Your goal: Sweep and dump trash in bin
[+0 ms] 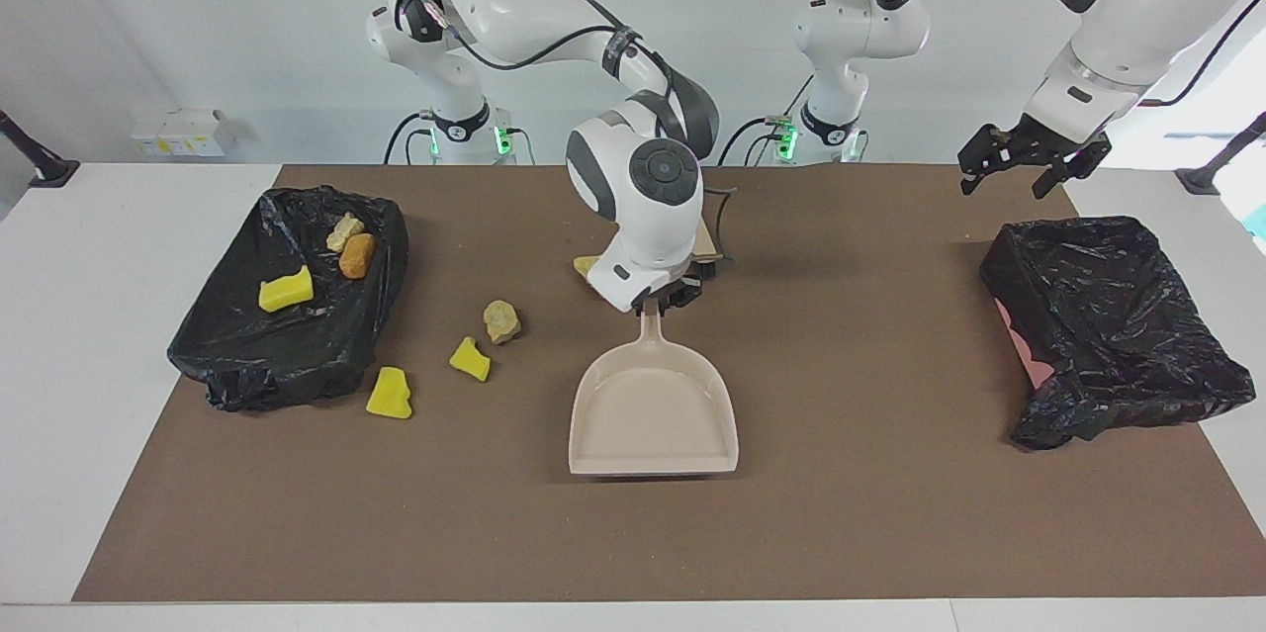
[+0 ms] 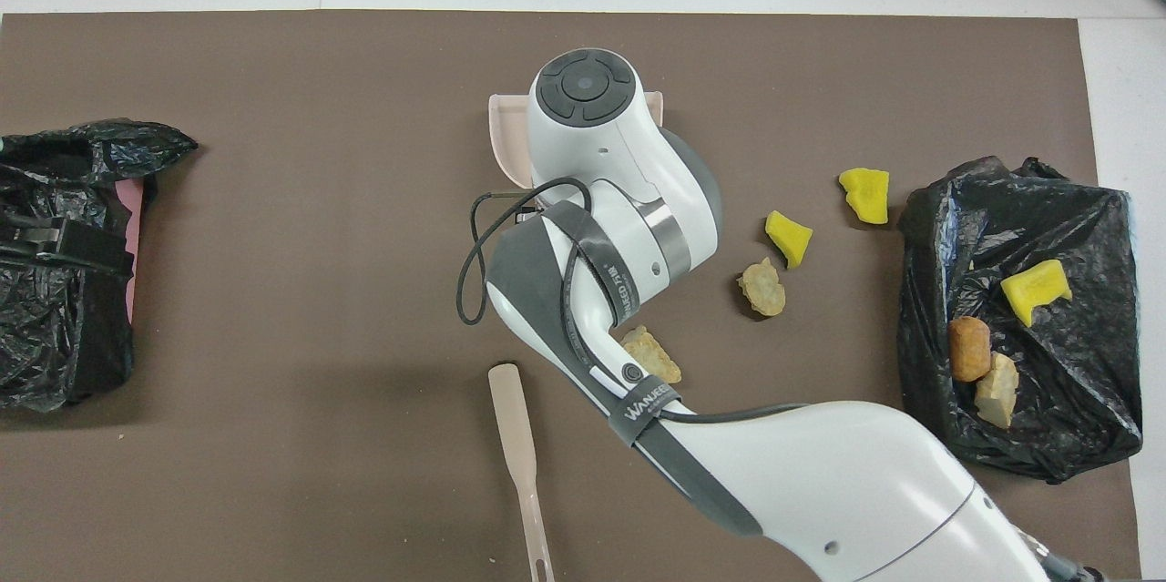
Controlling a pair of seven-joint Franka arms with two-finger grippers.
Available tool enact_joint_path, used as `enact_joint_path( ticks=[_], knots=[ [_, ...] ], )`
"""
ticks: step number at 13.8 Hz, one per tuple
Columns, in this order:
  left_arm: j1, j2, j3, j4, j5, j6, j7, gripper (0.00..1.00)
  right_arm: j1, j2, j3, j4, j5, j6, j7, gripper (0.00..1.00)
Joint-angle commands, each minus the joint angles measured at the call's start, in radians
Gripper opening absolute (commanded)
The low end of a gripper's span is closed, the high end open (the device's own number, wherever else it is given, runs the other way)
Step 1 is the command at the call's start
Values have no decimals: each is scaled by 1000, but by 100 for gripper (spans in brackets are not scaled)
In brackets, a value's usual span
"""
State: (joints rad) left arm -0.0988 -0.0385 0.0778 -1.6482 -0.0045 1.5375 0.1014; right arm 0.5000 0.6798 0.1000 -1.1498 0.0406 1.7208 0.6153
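dustpan held at mid-table, four lumps loose on the mat

taken across the facing view from its left edge: a black-lined bin (image 1: 287, 355) sits at the right arm's end of the table with three lumps of trash in it, a bright yellow chunk (image 1: 286, 290), an orange-brown lump (image 1: 357, 255) and a pale beige lump (image 1: 343, 232) touching it. on the brown mat (image 1: 633, 533) just beside the bin lies a yellow chunk (image 1: 390, 393); a smaller yellow chunk (image 1: 469, 359) lies near it, with a beige crumbly lump (image 1: 502, 320) close by, nearer to the robots. another beige lump (image 1: 586, 265) shows partly, hidden by the right arm's wrist.

the right gripper (image 1: 661, 301) is over the middle of the mat, its fingers pressed together on the handle of the beige dustpan (image 1: 654, 414); the pan is held in the air above the mat with its mouth pointing away from the robots and nothing in it. the brush (image 2: 517, 445) lies near the robots' edge, mostly hidden in the facing view.

the left gripper (image 1: 1022, 160) waits in the air at the left arm's end, its fingers spread and holding nothing, high up by the inner side of a second black-lined bin (image 1: 1108, 325), which shows a pink wall.
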Motion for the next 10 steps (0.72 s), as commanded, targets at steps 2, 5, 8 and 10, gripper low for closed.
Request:
enact_joint_path(
  ticks=[2,5,8,10],
  knots=[
    [1,-21,0,-27,18,16,12,100,29,33,9,39,68,45,26,0],
    [1,-21,0,-27,20,16,12,100,48,69,9,36,79,94,34,0],
    [1,-21,0,-27,20,16,12,100,54,69,9,18,100,106,34,0],
    [1,-21,0,-27,18,16,12,100,55,63,9,-4,117,120,34,0]
  ],
)
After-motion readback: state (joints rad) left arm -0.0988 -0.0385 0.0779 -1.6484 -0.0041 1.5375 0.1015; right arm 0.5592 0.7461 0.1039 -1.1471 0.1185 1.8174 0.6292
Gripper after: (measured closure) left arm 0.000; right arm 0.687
